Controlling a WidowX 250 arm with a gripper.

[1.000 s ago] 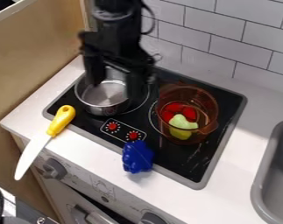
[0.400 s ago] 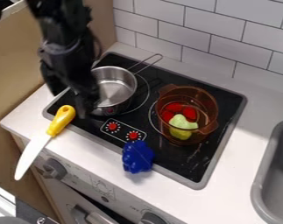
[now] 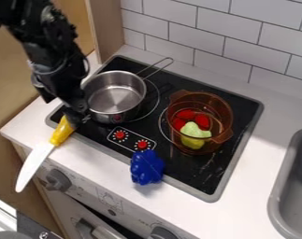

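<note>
In the camera view, my jaws (image 3: 63, 109) stand apart at the left of the stove top (image 3: 243, 128), right over the upper end of the knife (image 3: 43, 150); one side hides part of its yellow handle, and I cannot tell whether I touch it. I grip nothing. The knife lies slanted on the white tabletop (image 3: 262, 164), its pale blade reaching past the front edge. Just beside my jaws sits a metal saucepan (image 3: 118, 93) on the stove top, its wire handle pointing to the back wall. Farther right, a see-through brown pot (image 3: 223, 112) holds red and light green pieces. A blue toy (image 3: 147, 167) rests across the stove top's front rim.
</note>
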